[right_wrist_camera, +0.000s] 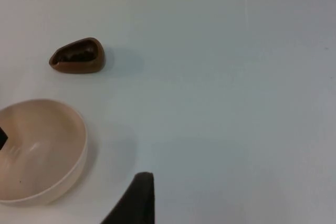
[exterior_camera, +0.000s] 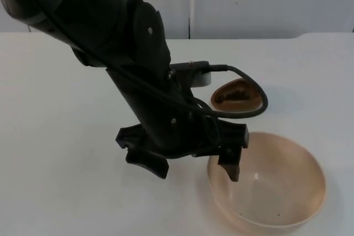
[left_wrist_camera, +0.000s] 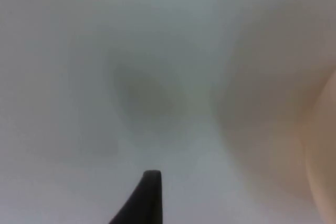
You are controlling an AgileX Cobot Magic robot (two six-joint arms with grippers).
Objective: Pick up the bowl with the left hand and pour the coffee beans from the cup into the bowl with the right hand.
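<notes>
The bowl (exterior_camera: 268,183) is sitting on the table (exterior_camera: 61,136) close to you, cream-coloured, upright and holding no beans, and it is not lifted yet. The cup (exterior_camera: 237,95), a small brown one with dark coffee beans inside, is standing just behind it toward the wall, apart from the bowl and untouched. You are working the first step: the left gripper (exterior_camera: 191,165) is hanging low at the bowl's near-left rim with its fingers spread wide, one finger (exterior_camera: 230,165) dipping just over the rim on the inside and the other out over bare table beside the bowl, so nothing is being gripped. In the left wrist view the bowl's pale wall (left_wrist_camera: 320,156) is showing at the right edge, well away from the fingertip. From the right wrist view you are seeing bowl (right_wrist_camera: 39,150) and cup (right_wrist_camera: 77,56) from well back over the table, so I judge the right arm is waiting; whether its gripper (right_wrist_camera: 137,200) is open or closed I cannot tell. Next you are needing to settle the left fingers astride the rim, one inside and one outside, close them firmly on the wall, and raise the bowl level. Watch that the inner finger is not pushing the bowl sideways toward the cup as you are closing.
</notes>
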